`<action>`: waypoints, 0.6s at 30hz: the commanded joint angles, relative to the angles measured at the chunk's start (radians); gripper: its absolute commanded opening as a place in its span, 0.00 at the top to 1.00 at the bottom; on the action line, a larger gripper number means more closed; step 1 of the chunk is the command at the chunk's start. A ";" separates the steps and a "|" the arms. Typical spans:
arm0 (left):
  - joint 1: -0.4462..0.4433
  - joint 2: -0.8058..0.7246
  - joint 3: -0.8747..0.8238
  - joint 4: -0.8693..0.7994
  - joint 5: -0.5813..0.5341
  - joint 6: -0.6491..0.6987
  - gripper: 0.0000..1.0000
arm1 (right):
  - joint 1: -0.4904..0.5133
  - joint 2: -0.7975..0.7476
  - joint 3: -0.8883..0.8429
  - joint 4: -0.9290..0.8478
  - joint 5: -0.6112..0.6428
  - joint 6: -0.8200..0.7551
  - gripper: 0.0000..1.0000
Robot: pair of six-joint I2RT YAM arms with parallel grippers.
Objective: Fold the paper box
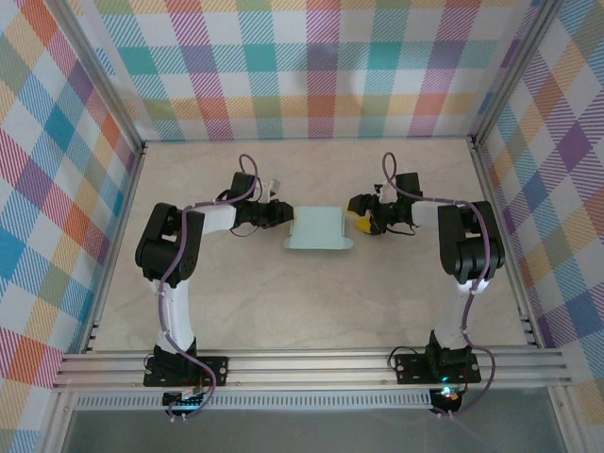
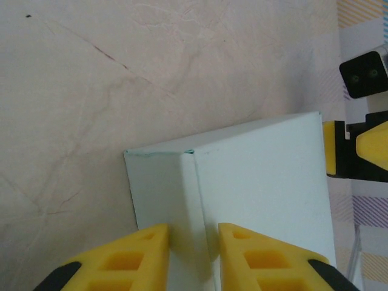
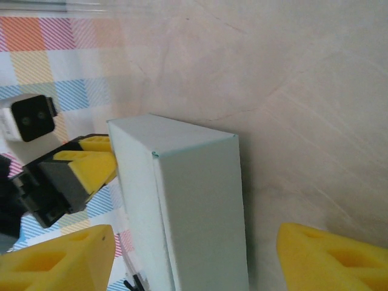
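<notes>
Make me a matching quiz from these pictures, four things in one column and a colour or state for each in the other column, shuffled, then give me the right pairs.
Things:
1. paper box
2. left claw
3. right claw
4. table

Colours and states:
A. wide open, one finger on each side of the paper box
B. pale mint card
C. beige, marbled surface
D. closed on one end of the paper box

Pairs: 1-B, 2-D, 3-A, 4-C

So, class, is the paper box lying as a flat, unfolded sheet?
No, the paper box is raised into a rectangular block with distinct top and side faces.
</notes>
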 commanded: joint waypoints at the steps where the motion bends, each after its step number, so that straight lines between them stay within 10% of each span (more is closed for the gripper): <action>1: 0.035 0.044 -0.049 -0.014 0.032 0.015 0.79 | 0.004 -0.015 -0.005 0.061 -0.068 0.037 0.29; 18: 0.067 0.088 -0.074 0.050 0.091 -0.033 0.81 | 0.091 0.019 -0.002 0.120 -0.080 0.108 0.29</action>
